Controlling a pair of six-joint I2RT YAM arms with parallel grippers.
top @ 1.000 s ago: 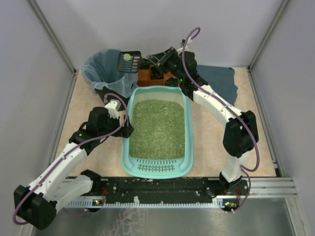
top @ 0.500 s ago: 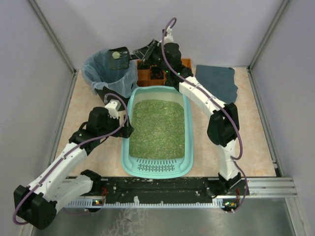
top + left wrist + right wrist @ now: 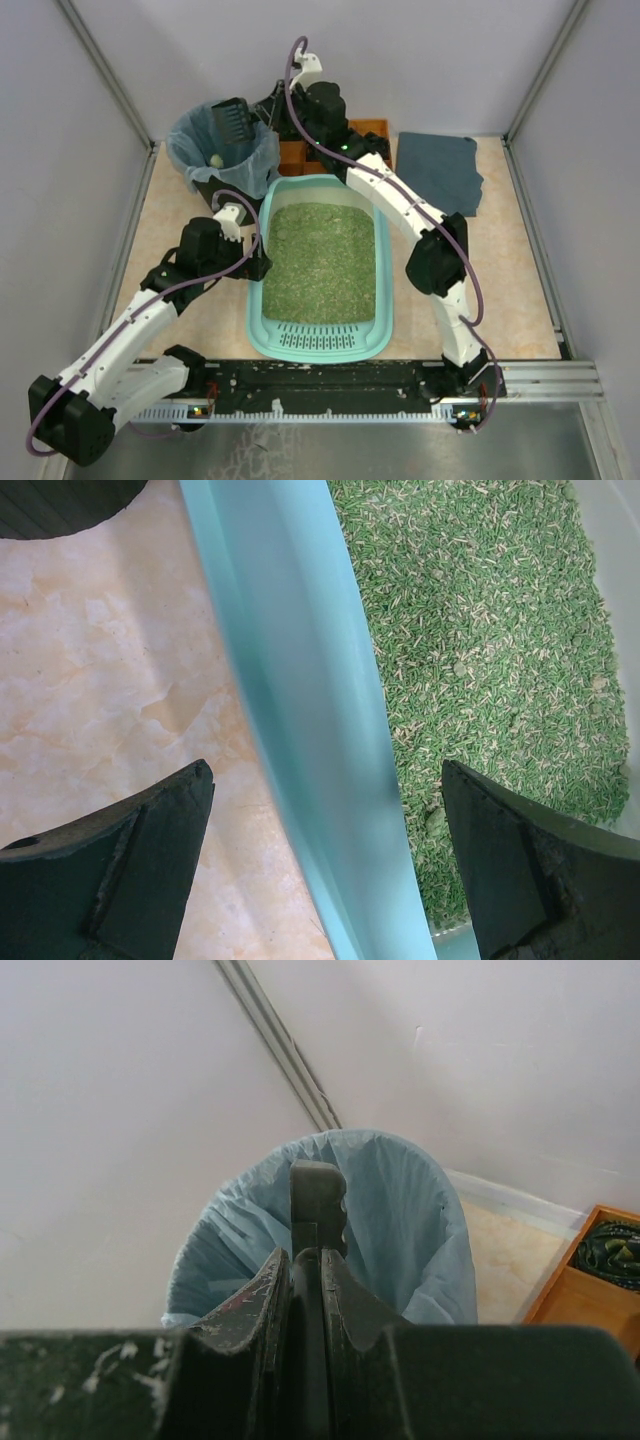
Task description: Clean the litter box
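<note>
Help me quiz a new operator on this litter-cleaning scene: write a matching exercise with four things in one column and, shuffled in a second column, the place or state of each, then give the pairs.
Things
1. litter box
2. scoop
3. cloth
4. left hand

Places or states
A. over the bagged bin, gripped by the shut right hand
B. open, with one finger on each side of the box's left wall
C. dark blue, lying flat at the far right
D. light teal, in the middle

Pairs: 1-D, 2-A, 3-C, 4-B
</note>
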